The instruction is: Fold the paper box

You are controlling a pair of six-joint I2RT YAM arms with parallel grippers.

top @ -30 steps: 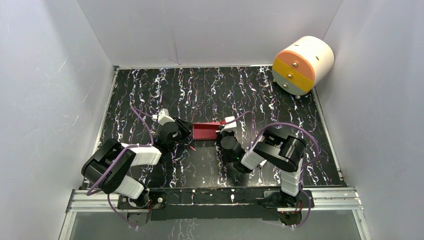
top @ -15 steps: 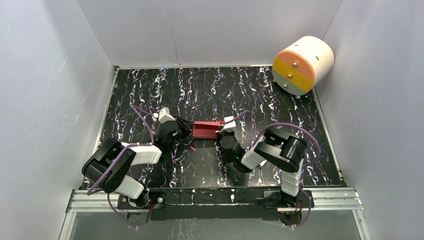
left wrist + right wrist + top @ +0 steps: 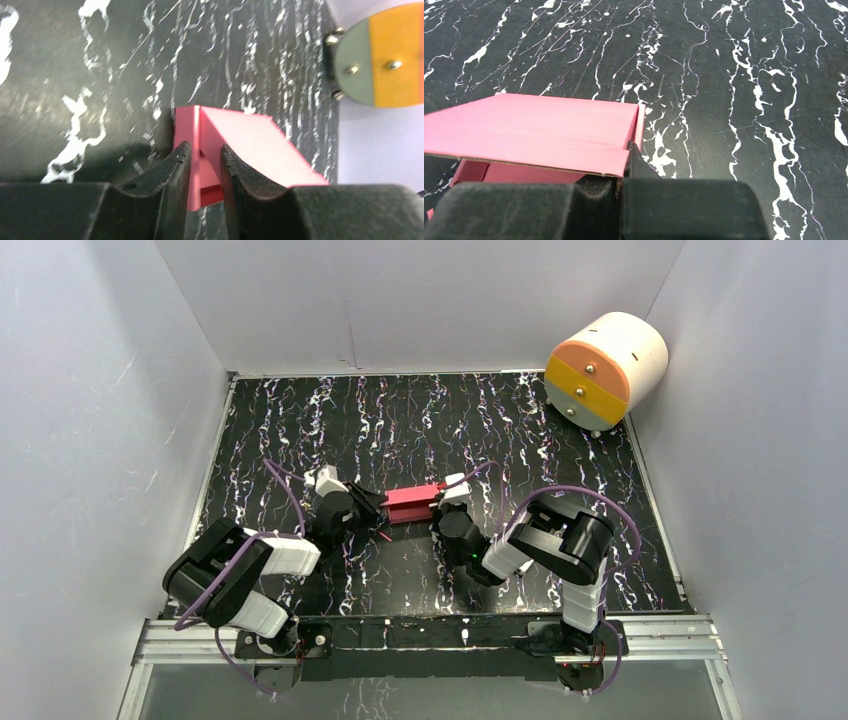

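Change since the earlier frame: a side panel of the paper box (image 3: 412,503) has been folded further over, so that a paler pink face is turned up where a darker inside was shown; the left hand (image 3: 372,508) has been shifted slightly toward it.

Item: paper box, pink-red card, partly formed. It is located mid-worktop (image 3: 420,430), between the two hands. In the right wrist view a broad flat panel (image 3: 539,125) is seen lying over a hollow inside.

Left hand (image 3: 205,150): partly open about the box's end wall, one finger on each side of it.

Right hand (image 3: 621,175): clenched, with the edge of the broad panel pinched at the opposite end.

Also present: white-and-orange cylinder (image 3: 605,370), far right corner, well apart.

Step judged in hand: a side panel is being folded over while the end is steadied. Folding is judged partway done.

Next move, as judged: the panel is to be carried further over and pressed home, with the end wall kept upright and the thin card not crushed.
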